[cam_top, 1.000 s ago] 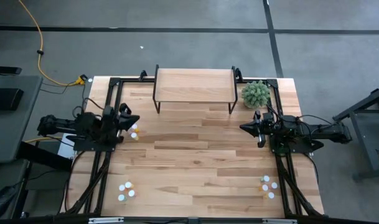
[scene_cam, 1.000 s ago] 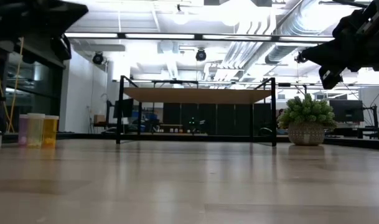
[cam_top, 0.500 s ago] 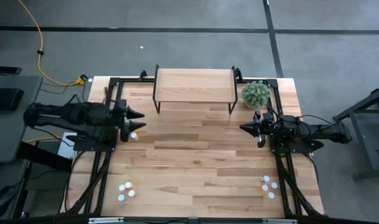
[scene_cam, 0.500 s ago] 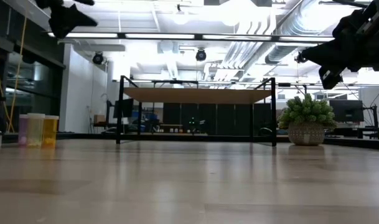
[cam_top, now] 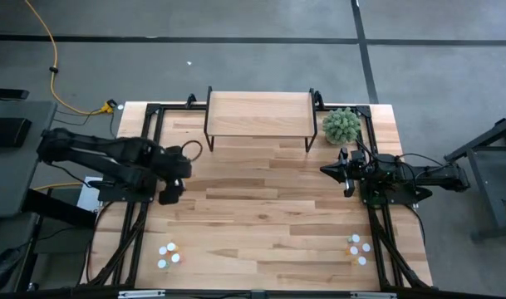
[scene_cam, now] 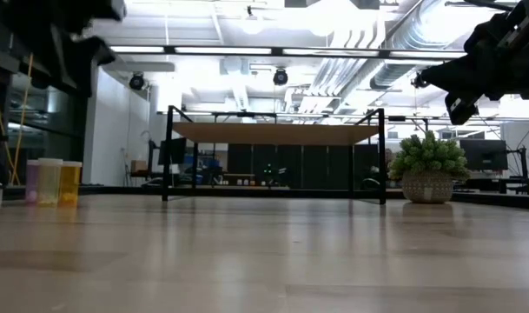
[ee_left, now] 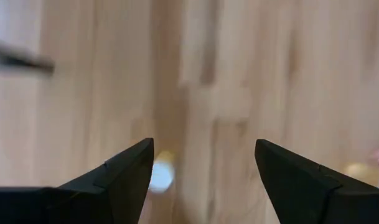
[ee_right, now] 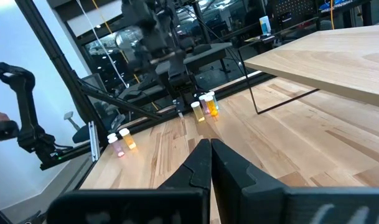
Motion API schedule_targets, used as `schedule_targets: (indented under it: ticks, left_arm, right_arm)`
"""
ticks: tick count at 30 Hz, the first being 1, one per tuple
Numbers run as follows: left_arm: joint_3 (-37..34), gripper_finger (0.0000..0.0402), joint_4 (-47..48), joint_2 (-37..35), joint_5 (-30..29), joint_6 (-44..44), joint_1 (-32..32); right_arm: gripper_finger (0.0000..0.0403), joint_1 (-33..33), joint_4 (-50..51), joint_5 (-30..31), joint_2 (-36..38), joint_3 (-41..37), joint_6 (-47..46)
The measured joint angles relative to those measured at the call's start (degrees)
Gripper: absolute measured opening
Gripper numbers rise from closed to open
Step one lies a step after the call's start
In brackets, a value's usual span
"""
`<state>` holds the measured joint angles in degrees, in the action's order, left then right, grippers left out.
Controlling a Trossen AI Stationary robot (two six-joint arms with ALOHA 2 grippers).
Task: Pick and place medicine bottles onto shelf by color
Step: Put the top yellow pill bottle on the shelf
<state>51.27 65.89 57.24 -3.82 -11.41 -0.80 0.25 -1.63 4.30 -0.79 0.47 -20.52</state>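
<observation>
My left gripper [cam_top: 171, 184] hangs open above the table's left side, pointing steeply down. Below it the left wrist view shows blurred medicine bottles: a white cap [ee_left: 161, 174] by one finger, and others [ee_left: 366, 169] off to the side. In the low view this group [scene_cam: 49, 181] stands upright, pink and yellow. More bottles stand near-left [cam_top: 168, 254] and near-right [cam_top: 358, 249]. The shelf [cam_top: 259, 116], with a light wood top on black legs, stands at the far middle. My right gripper [ee_right: 209, 152] is shut and held level over the table's right side [cam_top: 326, 170].
A fuzzy green plant ball [cam_top: 342, 124] in a pot sits just right of the shelf. Black frame rails [cam_top: 136, 232] run along both table sides. The wide middle of the tabletop [cam_top: 261, 208] is bare wood.
My left gripper has opened wide. It has come down, reached toward the table's middle, and tipped from level to pointing steeply down over the left bottle group, which it now hides in the high view. The bottles have not moved.
</observation>
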Motion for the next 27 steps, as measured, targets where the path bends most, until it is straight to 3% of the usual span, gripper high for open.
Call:
schedule_targets:
  ticks: [8,20,27]
  left_arm:
    - [-5.9,0.0269,0.2,4.2,-5.4,-11.3,-0.1]
    - [-6.9,0.0268,0.6,9.6,-2.4,-34.2,0.0]
    - [-6.9,0.0268,0.1,13.4,-6.0,-36.6,0.0]
  right_arm:
    - [0.0000,0.0,0.0,0.0,0.0,0.0,0.0]
    - [0.0000,0.0,0.0,0.0,0.0,0.0,0.0]
    - [0.0000,0.0,0.0,0.0,0.0,0.0,0.0]
